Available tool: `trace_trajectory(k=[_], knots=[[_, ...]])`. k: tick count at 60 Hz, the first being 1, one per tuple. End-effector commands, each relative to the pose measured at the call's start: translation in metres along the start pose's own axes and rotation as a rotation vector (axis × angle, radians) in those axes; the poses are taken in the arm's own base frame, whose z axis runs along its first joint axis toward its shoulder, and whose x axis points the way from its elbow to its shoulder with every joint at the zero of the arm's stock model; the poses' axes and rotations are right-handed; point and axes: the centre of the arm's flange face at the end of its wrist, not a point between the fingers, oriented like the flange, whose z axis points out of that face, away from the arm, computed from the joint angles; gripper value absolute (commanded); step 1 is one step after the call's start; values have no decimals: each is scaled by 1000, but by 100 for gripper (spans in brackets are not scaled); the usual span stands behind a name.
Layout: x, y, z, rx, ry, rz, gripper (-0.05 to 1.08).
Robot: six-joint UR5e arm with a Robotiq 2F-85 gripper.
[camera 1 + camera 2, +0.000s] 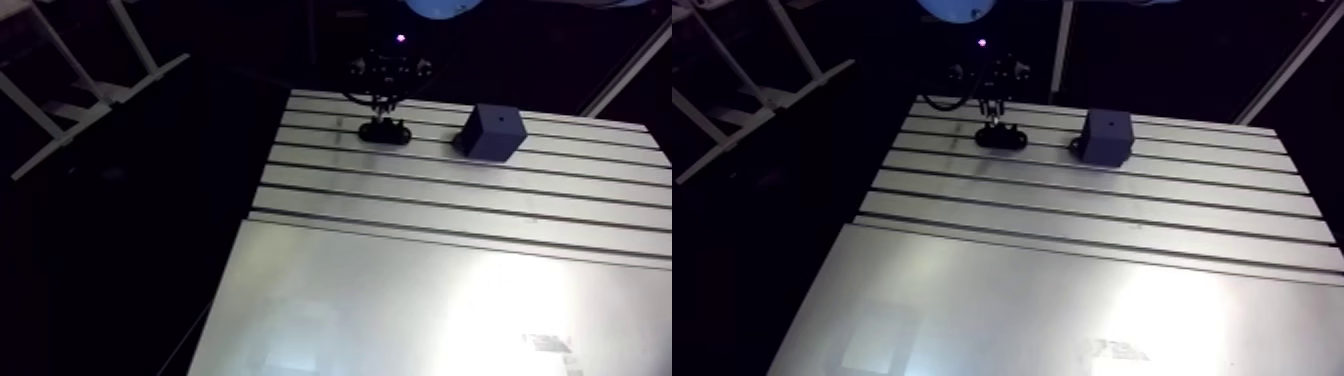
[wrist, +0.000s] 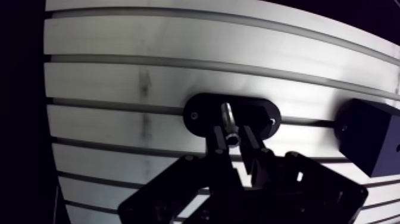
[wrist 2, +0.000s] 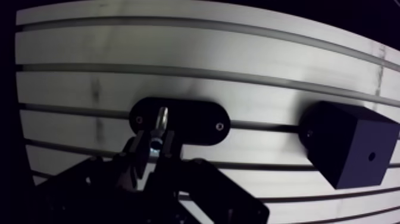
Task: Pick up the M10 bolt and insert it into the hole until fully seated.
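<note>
gripper [image 2: 234, 140] hovering low, jaws pinching slim shiny steel bolt [image 2: 228, 118] | bolt sitting over black oval holder plate [image 2: 199, 113] | dark cube block with hole [image 3: 345, 140] standing apart on slotted aluminium table [image 2: 119, 77]

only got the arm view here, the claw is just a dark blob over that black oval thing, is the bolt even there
Observer: Yes. The wrist view shows a silvery bolt hanging above the black oval holder.
Operator: has the claw got it
Observer: The claw looks shut on it: its fingers sit against the bolt's head from both sides.
Operator: lifted yet
Observer: Yes. The bolt's lower end is above the holder.
</note>
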Motion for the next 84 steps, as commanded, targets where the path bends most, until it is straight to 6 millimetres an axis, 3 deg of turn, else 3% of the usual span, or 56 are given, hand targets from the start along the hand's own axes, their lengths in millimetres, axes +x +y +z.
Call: trace_trajectory(k=[1,14,27,39,41,50,60,77,84], knots=[[1,0,-13,5,22,1,91],[0,1,-29,3,40,1,92],[0,9,-63,-21,51,1,104],[3,46,-106,-38,20,57,107],[5,60,-118,-39,-4,78,107],[10,79,-139,-36,-49,108,108],[19,129,-167,-31,-96,185,108],[25,182,-174,-19,-143,257,107],[29,187,-168,-12,-165,264,107]])
